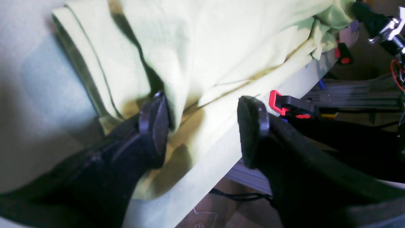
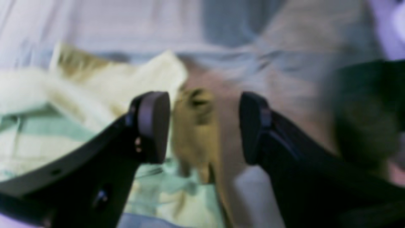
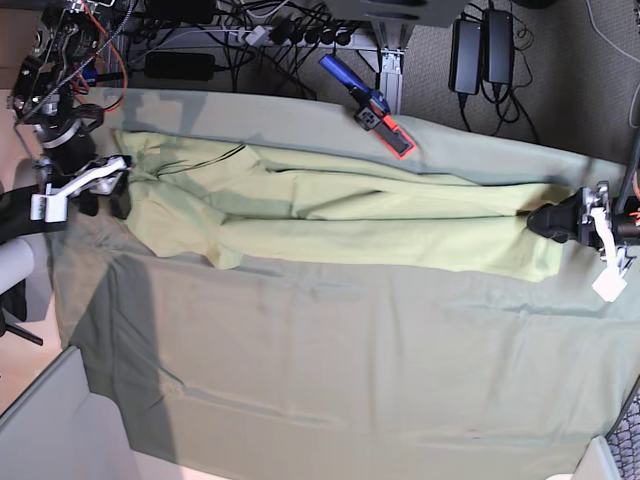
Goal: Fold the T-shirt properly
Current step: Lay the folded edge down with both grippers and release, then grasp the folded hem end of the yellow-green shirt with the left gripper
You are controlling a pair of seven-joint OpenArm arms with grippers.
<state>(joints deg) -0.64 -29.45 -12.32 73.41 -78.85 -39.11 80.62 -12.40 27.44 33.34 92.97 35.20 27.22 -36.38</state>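
Observation:
The pale yellow-green T-shirt (image 3: 350, 215) lies folded lengthwise into a long strip across the table. Its left end is bunched and wrinkled. My left gripper (image 3: 545, 222) is at the strip's right end. In the left wrist view, my left gripper (image 1: 204, 126) is open, with the T-shirt (image 1: 196, 47) lying loose under and between the black pads (image 1: 155, 126). My right gripper (image 3: 110, 195) is at the bunched left end. The blurred right wrist view shows my right gripper (image 2: 202, 126) open, with a fold of the T-shirt (image 2: 196, 126) in the gap, touching neither pad.
The grey-green table cloth (image 3: 350, 360) covers the table and hangs over its edges. A blue and red-black clamp (image 3: 372, 108) lies at the back edge, with cables and power bricks (image 3: 480, 45) on the floor behind. A red-black clamp (image 1: 289, 106) sits at the table edge near my right gripper.

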